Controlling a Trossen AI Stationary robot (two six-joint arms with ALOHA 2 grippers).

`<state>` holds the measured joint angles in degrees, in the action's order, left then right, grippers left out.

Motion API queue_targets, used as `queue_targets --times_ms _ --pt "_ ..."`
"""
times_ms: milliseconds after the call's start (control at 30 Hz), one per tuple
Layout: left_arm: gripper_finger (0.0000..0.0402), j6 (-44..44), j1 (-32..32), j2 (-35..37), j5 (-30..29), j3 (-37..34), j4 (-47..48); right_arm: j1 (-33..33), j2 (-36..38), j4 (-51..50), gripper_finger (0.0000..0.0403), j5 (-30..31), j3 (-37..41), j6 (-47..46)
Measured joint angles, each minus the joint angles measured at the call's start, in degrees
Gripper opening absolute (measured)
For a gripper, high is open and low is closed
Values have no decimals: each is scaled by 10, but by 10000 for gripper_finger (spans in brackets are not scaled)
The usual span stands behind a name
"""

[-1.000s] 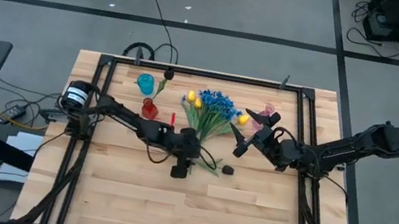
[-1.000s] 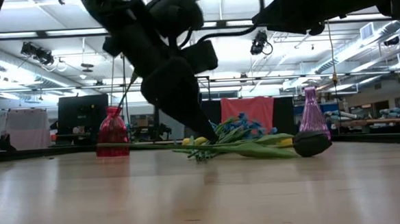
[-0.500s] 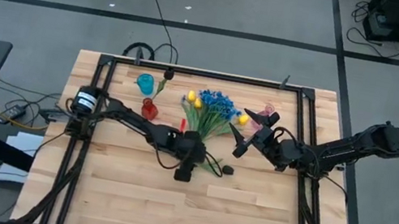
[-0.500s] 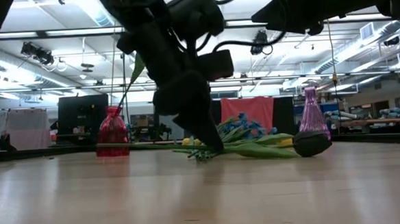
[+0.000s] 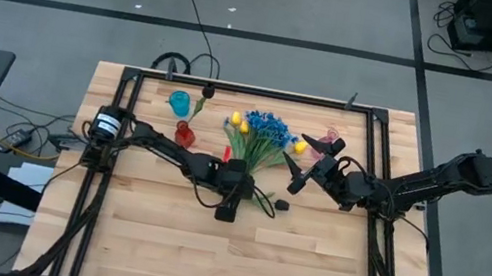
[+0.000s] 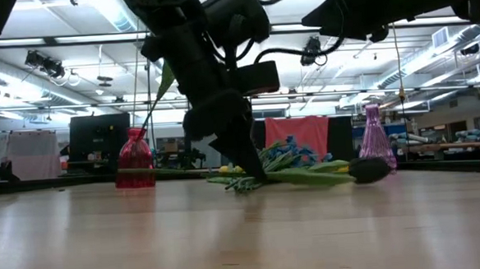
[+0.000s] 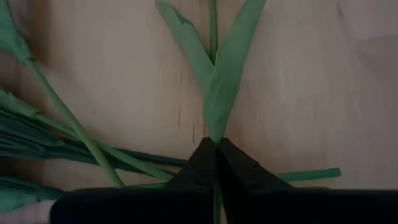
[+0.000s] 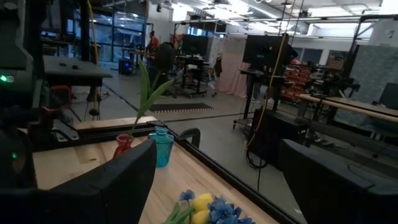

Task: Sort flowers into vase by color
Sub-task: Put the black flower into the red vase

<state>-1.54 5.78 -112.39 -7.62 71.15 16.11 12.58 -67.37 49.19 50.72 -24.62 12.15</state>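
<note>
A bunch of flowers (image 5: 267, 134) lies on the table's far middle: blue blossoms, yellow tulips and green stems (image 6: 300, 174). A dark tulip head (image 5: 282, 205) lies nearer, to the right of my left gripper (image 5: 241, 196). That gripper points steeply down with its tips on the table and is shut on a green stem (image 7: 213, 37). My right gripper (image 5: 300, 163) hangs open above the bunch's right side and touches nothing. A red vase (image 5: 184, 133) holds one upright green stem (image 8: 146, 87). My left gripper pinches a thin green stem between its two fingertips (image 7: 205, 163), just below where two long leaves (image 7: 217, 93) branch off. The fingers slant down from the table's left. The stem runs on away from the tips along the wood toward the dark tulip (image 6: 372, 169).
A teal vase (image 5: 178, 102) stands at the far left beside the red one, and a pink vase (image 5: 333, 135) at the far right. A black frame (image 5: 235, 86) runs round the table's edges. The near half of the wooden top (image 5: 235, 258) is bare.
My left gripper has gone a little toward the table's right edge, tipped steeper and come down onto the stems beside the bunch. The dark tulip's head has shifted slightly in the low view.
</note>
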Motion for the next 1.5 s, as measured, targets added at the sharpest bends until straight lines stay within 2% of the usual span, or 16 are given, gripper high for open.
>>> queue_targets --times_ms 200,467,667,833,1100,1300,1500 --pt "5 -24 0 51 -23 -2 4 31 0 30 347 70 0 37" --pt "5 -57 -33 187 -57 -31 -21 111 1 123 347 61 0 122" --pt "5 -60 -47 325 -55 -40 -27 113 1 125 347 62 0 120" --pt "5 -92 -48 413 -76 -47 -39 108 1 110 347 54 0 102" --pt "5 -116 -94 564 -70 -215 -188 102 1 98 347 33 0 73" --pt "5 -100 -155 683 40 -311 -301 78 0 84 347 8 0 44" --pt "5 -92 -231 734 44 -378 -358 44 0 66 347 -38 0 9"
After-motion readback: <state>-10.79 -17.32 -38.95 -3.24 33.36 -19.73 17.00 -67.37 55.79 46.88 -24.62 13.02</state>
